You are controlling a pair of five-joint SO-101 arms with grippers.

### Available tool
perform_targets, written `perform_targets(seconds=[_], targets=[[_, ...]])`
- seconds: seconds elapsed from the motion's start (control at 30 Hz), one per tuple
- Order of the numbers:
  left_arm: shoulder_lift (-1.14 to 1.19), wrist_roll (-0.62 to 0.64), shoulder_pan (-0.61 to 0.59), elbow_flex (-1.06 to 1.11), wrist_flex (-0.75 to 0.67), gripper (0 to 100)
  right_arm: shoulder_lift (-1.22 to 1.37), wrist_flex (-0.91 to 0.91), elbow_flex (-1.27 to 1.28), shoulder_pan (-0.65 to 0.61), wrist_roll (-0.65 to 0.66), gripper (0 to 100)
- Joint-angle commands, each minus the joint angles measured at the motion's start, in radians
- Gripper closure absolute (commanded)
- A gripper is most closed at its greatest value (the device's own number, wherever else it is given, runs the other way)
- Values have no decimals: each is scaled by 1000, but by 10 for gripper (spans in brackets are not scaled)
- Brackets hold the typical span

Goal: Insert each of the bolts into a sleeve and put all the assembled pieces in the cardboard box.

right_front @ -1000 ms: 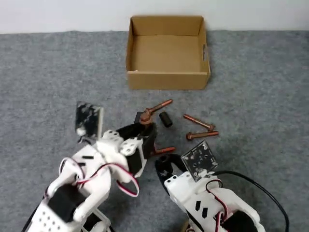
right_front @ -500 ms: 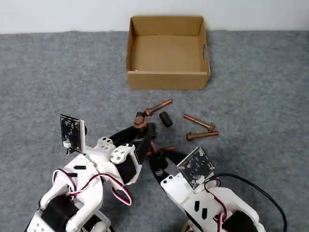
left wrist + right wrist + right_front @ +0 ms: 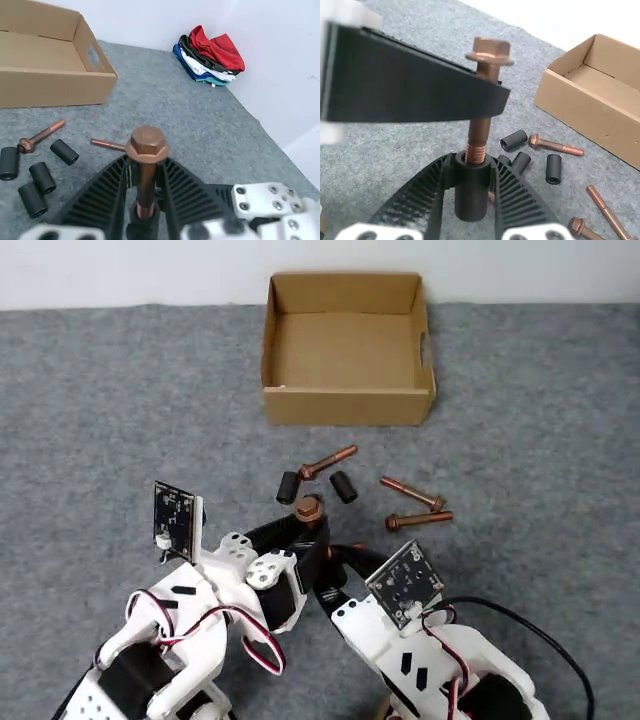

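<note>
My left gripper [image 3: 145, 172] is shut on a copper bolt [image 3: 146, 145], holding it upright by the shaft, head up. My right gripper [image 3: 471, 165] is shut on a black sleeve [image 3: 471, 192] directly beneath, and the bolt's threaded tip [image 3: 476, 150] sits in the sleeve's mouth. In the high view both grippers meet near the bolt head [image 3: 307, 507], in front of the cardboard box [image 3: 345, 405]. Loose bolts [image 3: 328, 462] [image 3: 410, 492] [image 3: 418, 521] and loose sleeves [image 3: 289, 486] [image 3: 343, 486] lie on the carpet between.
The box [image 3: 50, 85] stands open-topped at the back by the wall, on grey carpet [image 3: 540, 440]. More loose sleeves [image 3: 42, 177] [image 3: 64, 151] lie near the grippers. A pile of folded clothes [image 3: 210, 52] lies far off by the wall.
The left gripper drew the bolt back toward the arms and stood it upright. The right gripper came in under it with the sleeve. A loose sleeve is now uncovered.
</note>
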Motion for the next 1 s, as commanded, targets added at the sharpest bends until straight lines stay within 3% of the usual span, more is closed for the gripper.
perform_targets(seconds=[0.0,0.3,0.5,0.57,0.8,0.97], targets=[[-3,5,15,-4,58,995,-5,-27,-12,-7,12,989],[-2,-196,86,-2,285,981,-5,-28,-12,-5,12,989],[-2,-204,86,-7,353,727,-5,-28,-12,-4,12,989],[-2,-204,83,-18,381,685,-7,-28,-12,-2,14,989],[-2,-204,71,-177,453,684,-7,-27,-8,-1,14,989],[-8,-279,-21,-252,483,730,-5,-27,-8,45,6,989]])
